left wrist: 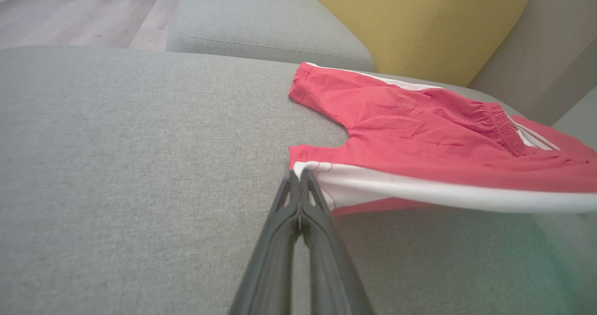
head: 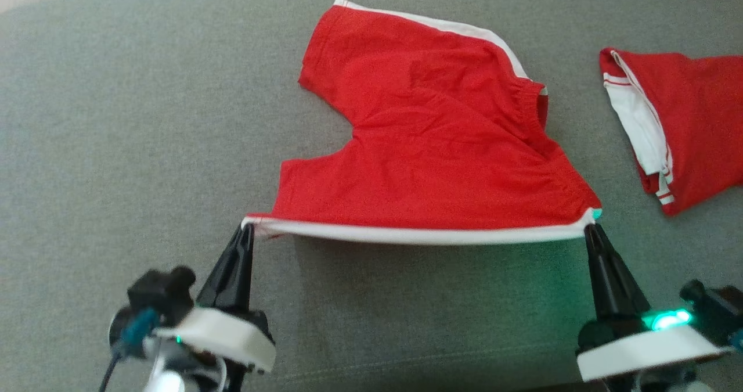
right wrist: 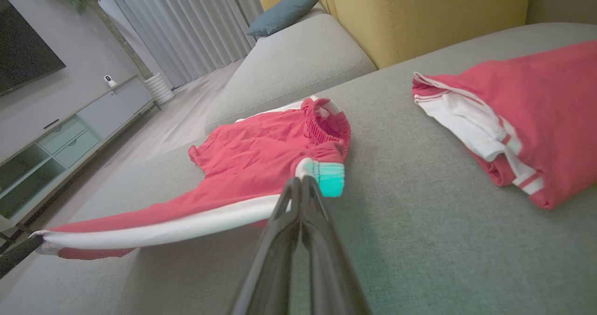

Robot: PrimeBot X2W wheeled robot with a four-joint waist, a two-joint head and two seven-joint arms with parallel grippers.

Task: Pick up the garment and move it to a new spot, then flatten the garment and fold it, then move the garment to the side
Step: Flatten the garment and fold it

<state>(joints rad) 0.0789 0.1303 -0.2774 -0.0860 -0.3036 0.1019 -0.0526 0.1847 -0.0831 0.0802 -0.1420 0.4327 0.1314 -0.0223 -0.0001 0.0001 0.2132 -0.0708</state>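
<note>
Red shorts (head: 429, 148) and one folded red garment (head: 691, 125) lie on a woven grey sofa (head: 116, 148). The left tool (head: 246, 229) and right tool (head: 589, 226) each clamp the shorts' white stripe.

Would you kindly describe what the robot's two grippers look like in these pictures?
The left gripper and right gripper each have two long, tapering black fingers on a rounded white housing. A teal connector and dark cable sit by the left one; a green light glows on the right one.
</note>
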